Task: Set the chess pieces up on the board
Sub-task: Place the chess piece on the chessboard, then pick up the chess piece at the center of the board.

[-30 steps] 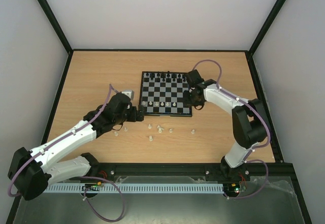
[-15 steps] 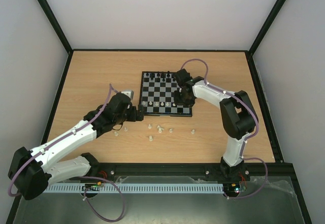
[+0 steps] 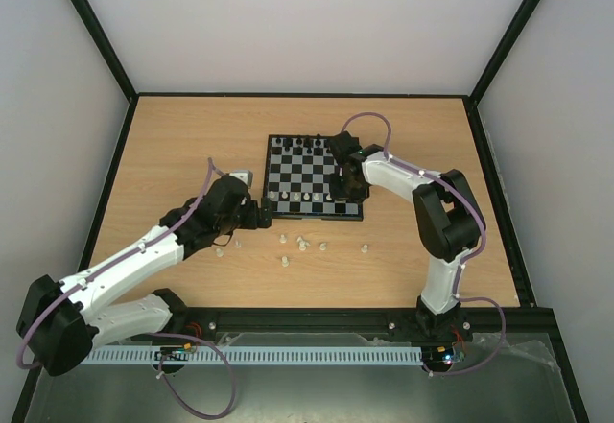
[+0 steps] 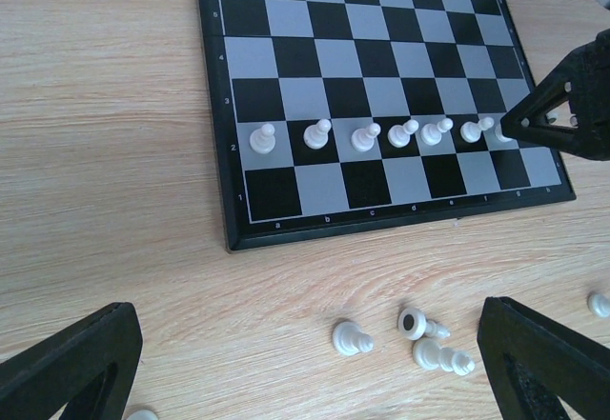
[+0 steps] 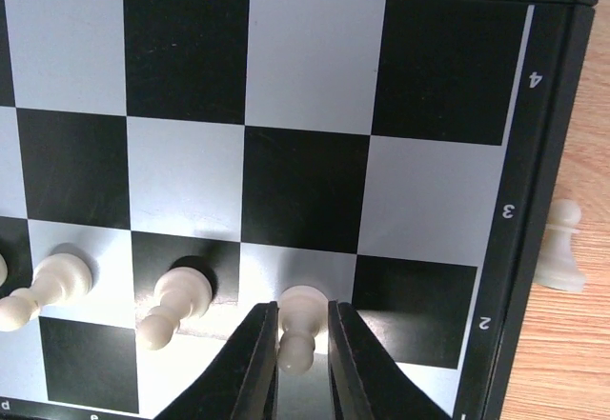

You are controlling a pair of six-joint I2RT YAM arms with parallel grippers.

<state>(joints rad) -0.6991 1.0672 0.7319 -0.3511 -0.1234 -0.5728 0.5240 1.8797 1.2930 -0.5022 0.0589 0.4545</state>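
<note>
**Right arm swings in over the board's near right corner**

Since a second ago the right arm has folded inward. Its elbow is closer to the middle, and the right gripper has shifted from the board's right edge to above the near right squares. The left arm has not moved.

From above, the board lies mid-table. The black pieces line its far edge and a row of white pawns stands near the front. The left gripper sits low at the board's near left corner. The loose white pieces are scattered on the wood just in front of the board.

In the left wrist view the left fingers are spread wide at the bottom corners, with loose white pieces on the wood between them. Six pawns stand in a line on the second row, and a seventh is half hidden behind the right arm's black fingertip. Several loose pieces sit below the board's rim, one of them on its side.

In the right wrist view the right fingers stand narrow, close on either side of one pawn. It is upright on the pale second-row square, one column in from the right rim. Whether they pinch it or just flank it cannot be told. Two more pawns stand to its left. A stray pawn lies on its side off the board on the wood, beside the right rim.
</note>
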